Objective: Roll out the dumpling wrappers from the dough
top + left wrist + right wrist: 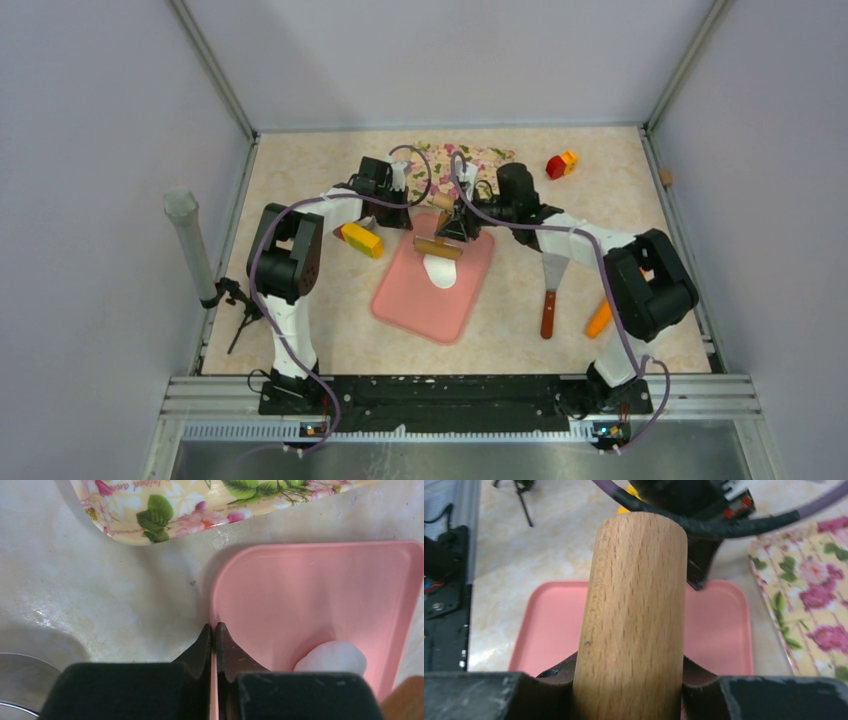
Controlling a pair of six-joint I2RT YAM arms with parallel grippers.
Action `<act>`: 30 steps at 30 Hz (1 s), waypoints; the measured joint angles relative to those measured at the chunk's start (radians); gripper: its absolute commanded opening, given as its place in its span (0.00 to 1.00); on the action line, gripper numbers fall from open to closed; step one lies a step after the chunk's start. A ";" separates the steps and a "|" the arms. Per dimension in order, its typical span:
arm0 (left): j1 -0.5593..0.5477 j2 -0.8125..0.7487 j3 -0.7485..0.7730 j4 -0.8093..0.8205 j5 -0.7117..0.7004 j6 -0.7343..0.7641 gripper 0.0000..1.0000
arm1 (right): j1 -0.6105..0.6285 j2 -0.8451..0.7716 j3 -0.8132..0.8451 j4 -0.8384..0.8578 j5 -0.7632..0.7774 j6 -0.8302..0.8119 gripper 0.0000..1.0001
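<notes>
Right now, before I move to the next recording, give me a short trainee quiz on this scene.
1. True or false: the right gripper is shut on the rolling pin.
2. What is the left gripper pinching? A) tray B) mat C) spatula
3. Fill in: the dough lies on the ____.
Key: 1 true; 2 B; 3 mat.
</notes>
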 measured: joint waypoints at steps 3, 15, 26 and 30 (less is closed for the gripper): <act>0.000 0.000 -0.001 0.001 0.000 0.000 0.00 | 0.000 0.001 -0.033 0.037 0.090 0.005 0.00; 0.000 0.000 -0.001 0.002 -0.001 -0.003 0.00 | 0.031 0.008 -0.113 0.050 0.159 -0.023 0.00; 0.000 0.000 -0.002 0.003 -0.003 -0.005 0.00 | 0.058 0.009 -0.113 0.026 0.217 -0.039 0.00; 0.000 0.000 -0.002 0.003 -0.003 -0.005 0.00 | 0.066 0.009 -0.113 0.021 0.226 -0.040 0.00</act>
